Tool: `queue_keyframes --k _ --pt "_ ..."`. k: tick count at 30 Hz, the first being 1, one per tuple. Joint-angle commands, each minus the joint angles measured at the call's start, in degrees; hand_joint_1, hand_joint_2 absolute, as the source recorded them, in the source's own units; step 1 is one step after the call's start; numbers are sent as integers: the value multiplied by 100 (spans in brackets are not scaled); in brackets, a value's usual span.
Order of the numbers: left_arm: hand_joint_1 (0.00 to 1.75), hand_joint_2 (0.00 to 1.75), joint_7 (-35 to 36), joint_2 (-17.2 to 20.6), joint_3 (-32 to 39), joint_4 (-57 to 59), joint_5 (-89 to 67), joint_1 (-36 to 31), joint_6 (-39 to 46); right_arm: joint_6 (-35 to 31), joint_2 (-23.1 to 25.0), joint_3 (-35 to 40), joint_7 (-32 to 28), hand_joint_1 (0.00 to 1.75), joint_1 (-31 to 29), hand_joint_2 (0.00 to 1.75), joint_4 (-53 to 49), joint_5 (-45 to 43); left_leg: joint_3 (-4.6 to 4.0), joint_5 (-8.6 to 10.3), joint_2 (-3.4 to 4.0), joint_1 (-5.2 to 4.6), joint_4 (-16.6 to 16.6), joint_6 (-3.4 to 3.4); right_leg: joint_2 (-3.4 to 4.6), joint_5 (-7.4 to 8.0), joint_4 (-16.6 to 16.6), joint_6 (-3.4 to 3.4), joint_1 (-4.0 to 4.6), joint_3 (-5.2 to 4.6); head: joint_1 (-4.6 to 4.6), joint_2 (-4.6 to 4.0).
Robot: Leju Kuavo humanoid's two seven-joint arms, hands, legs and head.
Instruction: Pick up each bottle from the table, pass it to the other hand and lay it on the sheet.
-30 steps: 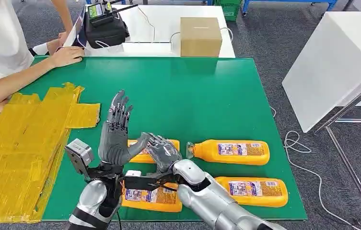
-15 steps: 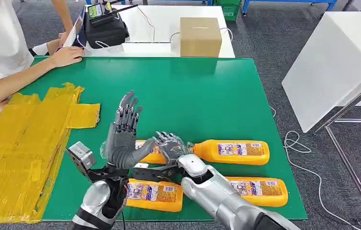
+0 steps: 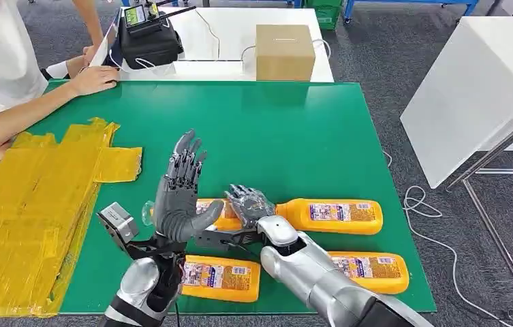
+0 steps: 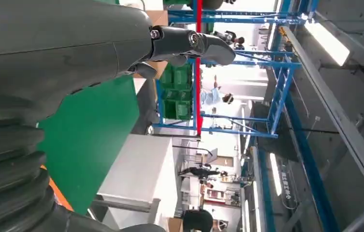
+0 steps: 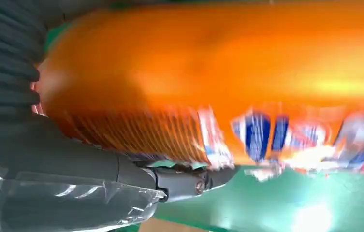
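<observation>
Bottle (image 3: 214, 214) not yet gripped by right robot hand (image 3: 249, 205)

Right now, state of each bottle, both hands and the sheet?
left hand: raised, fingers spread, holds nothing
right hand: open at the far-left bottle
far-left bottle: lying on the table, lengthwise between the two hands
far-right bottle: lying on the green table
near-left bottle: lying on the table
near-right bottle: lying on the table
yellow sheet: flat at the table's left, no bottle on it
</observation>
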Motion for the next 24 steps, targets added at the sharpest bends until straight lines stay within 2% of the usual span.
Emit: queue_keyframes --k 1,6,12,18,21,24 --pt "0 175 30 99 -136 269 26 -238 -24 60 34 -134 16 138 -220 175 332 -20 10 0 -6 0 -3 -8 -10 -3 -3 -2 0 12 0 0" --pt "0 175 28 102 -136 255 27 -230 -27 0 30 -184 13 140 -203 175 318 -38 15 -3 -4 0 -3 -10 -8 -5 -4 -2 0 18 0 0" --pt "0 175 12 104 -146 225 34 -183 -39 -253 36 -337 -78 173 -139 175 301 -44 27 -7 -6 0 -5 -13 -11 -10 -7 -3 -1 31 0 0" --pt "0 175 7 127 -126 122 35 -132 -40 -478 29 -499 -97 175 -94 175 287 -38 13 -3 -3 0 -4 -8 -7 -4 -4 -2 0 15 0 0" --pt "0 175 15 129 -106 79 -34 -85 25 -1148 0 -782 -50 175 -35 175 168 -104 23 -6 -2 -1 -5 -12 -7 -8 -5 -3 -1 25 0 0" --pt "0 175 45 146 -25 -123 -159 68 158 -2877 -93 -1552 -423 175 141 175 -292 -414 28 -11 2 0 -4 -13 -4 -10 -6 -3 0 31 0 0"
